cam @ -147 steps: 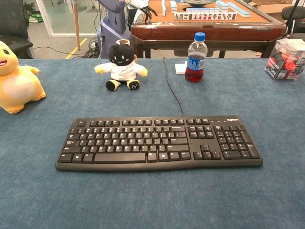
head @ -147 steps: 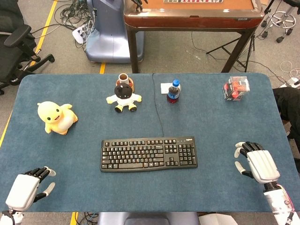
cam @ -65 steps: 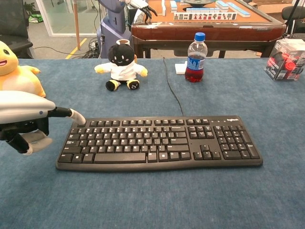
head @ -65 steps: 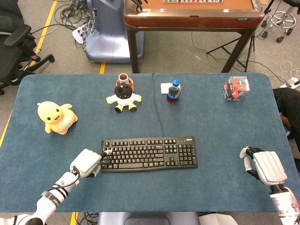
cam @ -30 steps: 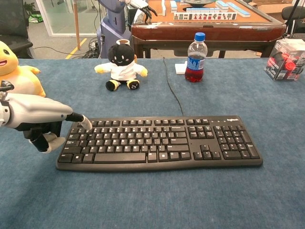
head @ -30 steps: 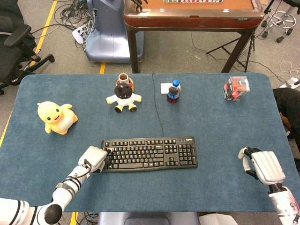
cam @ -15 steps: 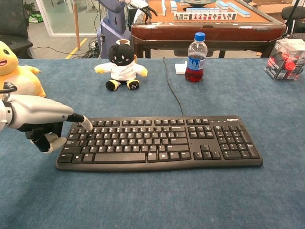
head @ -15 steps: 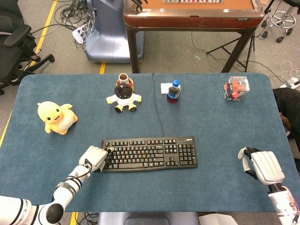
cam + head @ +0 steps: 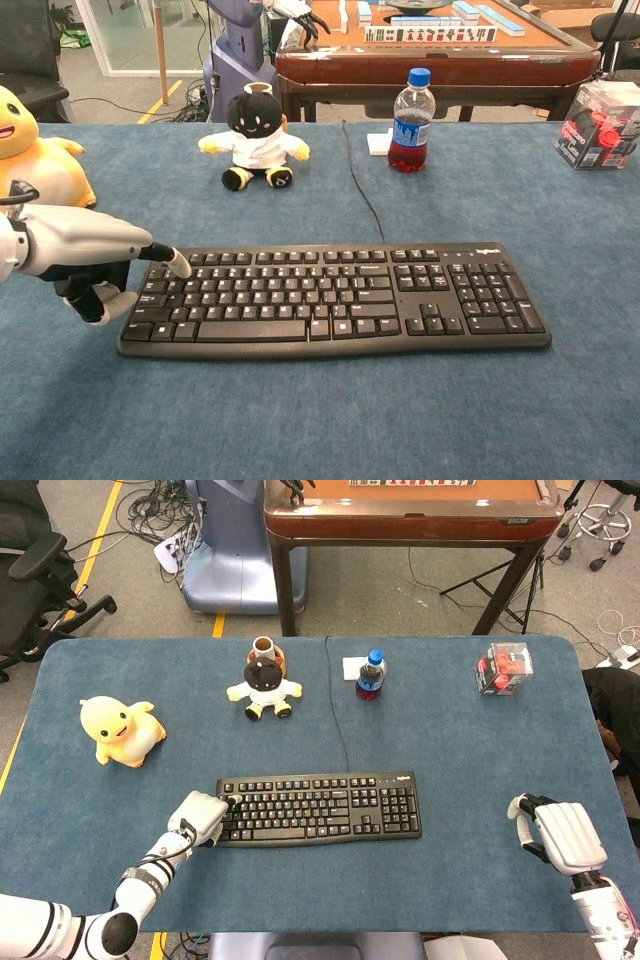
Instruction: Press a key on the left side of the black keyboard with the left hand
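Yellow duck plush point(image 9: 119, 730) sitting at table's point(image 9: 450, 740) 9 o'clock. Left hand point(image 9: 201, 818) resting at black keyboard's point(image 9: 317, 807) left end, one finger point(image 9: 168, 257) stretching out, tip touching key in upper-left corner; other fingers curling under, holding nothing. Keyboard lying at table's centre, cable point(image 9: 337, 710) running toward 12. Doll in white coat point(image 9: 263, 688) and red-drink bottle point(image 9: 370, 675) standing at 12 o'clock. Clear box point(image 9: 502, 668) sitting at 2 o'clock. Right hand point(image 9: 563, 837) hovering at 4 o'clock, well apart from keyboard, fingers bending inward, gripping nothing.
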